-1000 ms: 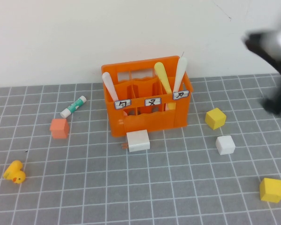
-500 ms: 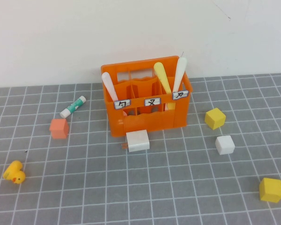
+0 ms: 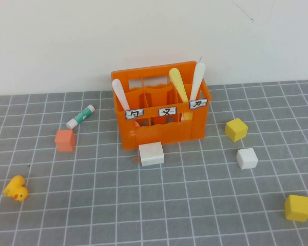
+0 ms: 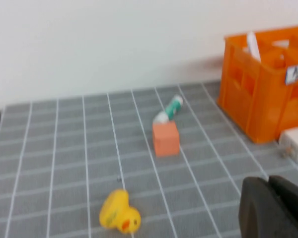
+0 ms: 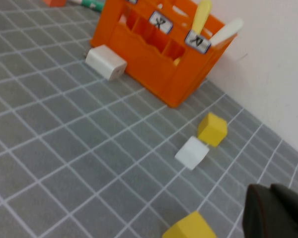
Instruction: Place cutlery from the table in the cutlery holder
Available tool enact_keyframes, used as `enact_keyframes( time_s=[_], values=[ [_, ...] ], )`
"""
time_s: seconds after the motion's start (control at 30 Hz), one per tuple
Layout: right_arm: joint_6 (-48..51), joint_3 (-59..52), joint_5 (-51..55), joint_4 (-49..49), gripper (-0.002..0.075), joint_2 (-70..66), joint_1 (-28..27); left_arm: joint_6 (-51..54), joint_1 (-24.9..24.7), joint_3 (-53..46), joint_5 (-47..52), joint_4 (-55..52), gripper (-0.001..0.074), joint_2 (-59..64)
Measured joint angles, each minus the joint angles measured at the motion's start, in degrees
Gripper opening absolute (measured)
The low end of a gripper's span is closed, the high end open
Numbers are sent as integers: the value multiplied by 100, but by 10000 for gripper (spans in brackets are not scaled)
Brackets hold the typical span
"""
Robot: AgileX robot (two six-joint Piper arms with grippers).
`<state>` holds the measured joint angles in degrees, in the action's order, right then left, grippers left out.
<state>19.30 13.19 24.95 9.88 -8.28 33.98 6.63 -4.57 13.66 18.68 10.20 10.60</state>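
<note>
The high view is showing no arm at all, while each wrist view is catching only a dark corner of its own gripper, the left gripper [image 4: 274,208] hanging over the table [image 3: 195,205] near the yellow duck [image 4: 118,213] and the right gripper [image 5: 278,213] over the yellow cubes; whether either is open is not telling from these. The orange cutlery holder [image 3: 161,128] is standing upright against the wall. It is holding all three pieces leaning upright: the white knife [image 3: 120,94] in its left compartment, the yellow knife [image 3: 178,84] and white spoon [image 3: 197,81] at its right end.
</note>
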Motion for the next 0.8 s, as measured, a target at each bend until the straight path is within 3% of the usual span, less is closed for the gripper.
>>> enact_keyframes(
  time_s=[0.43,0.57,0.73,0.8],
  values=[
    [0,-58,280,-34,-1,0,0,26,-95,-37,1033,-22,0,-39],
    [0,-58,294,-34,-1,0,0,-55,-229,-432,444,-318,-1,-388],
    [0,-58,302,-34,-1,0,0,-517,-234,-1336,-1033,-928,-1,-1026],
    [-4,-58,302,-34,-1,0,0,-744,-234,-1465,-979,-1020,-1,-1104]
  ],
)
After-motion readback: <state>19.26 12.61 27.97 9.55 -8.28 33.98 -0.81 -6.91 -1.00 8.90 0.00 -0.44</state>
